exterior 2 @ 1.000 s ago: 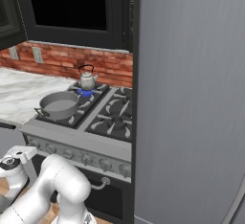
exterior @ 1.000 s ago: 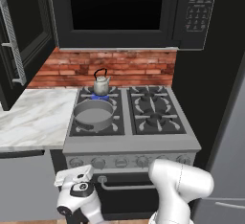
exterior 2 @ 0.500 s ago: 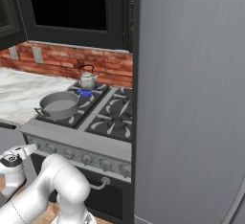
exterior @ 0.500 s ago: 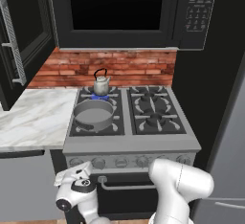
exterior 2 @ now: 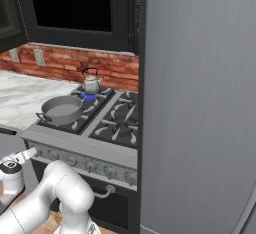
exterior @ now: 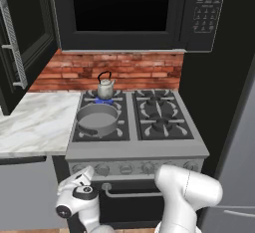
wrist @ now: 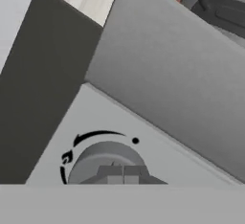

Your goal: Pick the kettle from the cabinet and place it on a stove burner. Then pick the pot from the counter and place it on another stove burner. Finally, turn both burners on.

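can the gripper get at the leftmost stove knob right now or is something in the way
Probably yes. In the hand view the shut gripper sits right at a round knob on the range's front panel, nothing between them. From the base views it looks like the leftmost knob.

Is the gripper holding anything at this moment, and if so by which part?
Nothing is held. The gripper is shut, its tips at a stove knob on the range front; kettle and pot sit on burners.

Kettle (exterior: 105,89) on rear-left burner; pot (exterior: 97,118) before it; counter (exterior: 35,122) left.
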